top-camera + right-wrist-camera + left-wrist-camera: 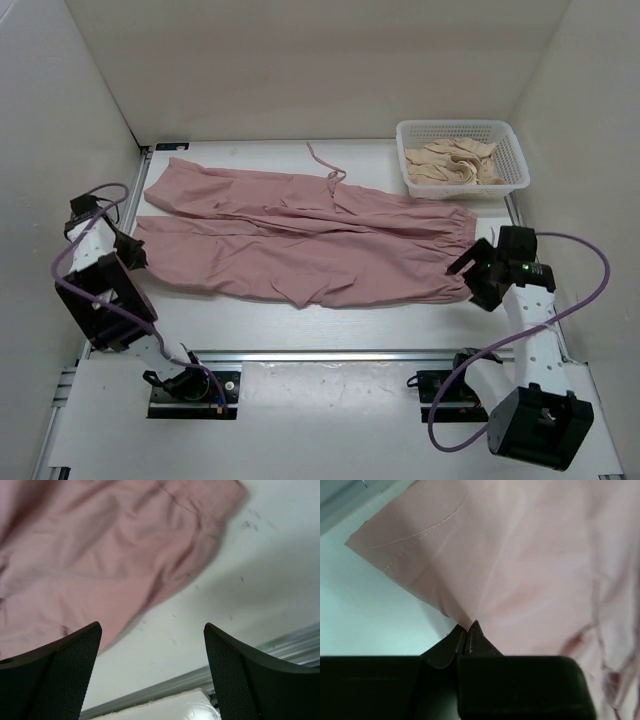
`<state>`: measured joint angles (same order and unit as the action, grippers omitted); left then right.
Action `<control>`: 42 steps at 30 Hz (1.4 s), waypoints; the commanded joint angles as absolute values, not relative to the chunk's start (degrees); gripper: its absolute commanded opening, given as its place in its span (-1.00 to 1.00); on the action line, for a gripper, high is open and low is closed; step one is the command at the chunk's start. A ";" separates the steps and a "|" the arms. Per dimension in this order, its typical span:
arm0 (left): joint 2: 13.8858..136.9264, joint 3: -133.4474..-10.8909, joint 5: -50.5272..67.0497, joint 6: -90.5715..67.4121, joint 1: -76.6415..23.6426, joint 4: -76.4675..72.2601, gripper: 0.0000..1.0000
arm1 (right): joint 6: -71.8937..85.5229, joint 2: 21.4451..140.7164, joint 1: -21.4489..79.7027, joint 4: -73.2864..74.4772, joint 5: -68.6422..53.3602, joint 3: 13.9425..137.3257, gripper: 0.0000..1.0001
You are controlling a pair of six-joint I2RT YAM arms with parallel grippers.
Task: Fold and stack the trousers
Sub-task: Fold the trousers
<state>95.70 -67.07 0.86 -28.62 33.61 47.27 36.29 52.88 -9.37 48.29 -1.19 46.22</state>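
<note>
**Left tool pinched on the trousers' edge, right tool wide beside the far end**

I see the dusty-pink trousers lying flat and spread lengthwise across the middle of the white counter, with soft wrinkles running along them. A thin drawstring trails off their back edge toward the rear wall.

My left tool is at the left end of the near half. In the left wrist view its two fingertips are pressed together on the cloth's edge, and the fabric puckers up into a small peak right at the tips. A stitched seam line curves across the corner of cloth beyond.

My right tool sits at the near right corner of the trousers, where the cloth is gathered. Its jaws stand wide and hold nothing; bare counter shows between them, and the pink edge lies just ahead of its left finger.

A white mesh basket stands at the back right corner, apart from the trousers, with beige garments bundled inside.
</note>
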 commanded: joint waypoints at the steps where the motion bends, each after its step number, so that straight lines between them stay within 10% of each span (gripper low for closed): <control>1: 86.06 -67.32 2.11 -29.71 33.93 46.32 -0.79 | 38.40 52.82 -12.03 48.61 -6.58 39.65 0.76; 17: 84.29 -68.99 4.83 -29.18 33.40 47.55 -0.79 | 44.73 66.25 -15.82 25.41 -10.37 31.82 0.53; 29: 82.62 -74.61 7.64 -29.71 33.40 51.24 -0.79 | 40.35 66.82 -15.21 28.55 -3.60 39.00 -1.00; 42: 71.82 -82.00 3.26 -30.76 36.56 59.85 -0.79 | 39.02 44.75 -15.21 56.58 7.11 47.91 -1.00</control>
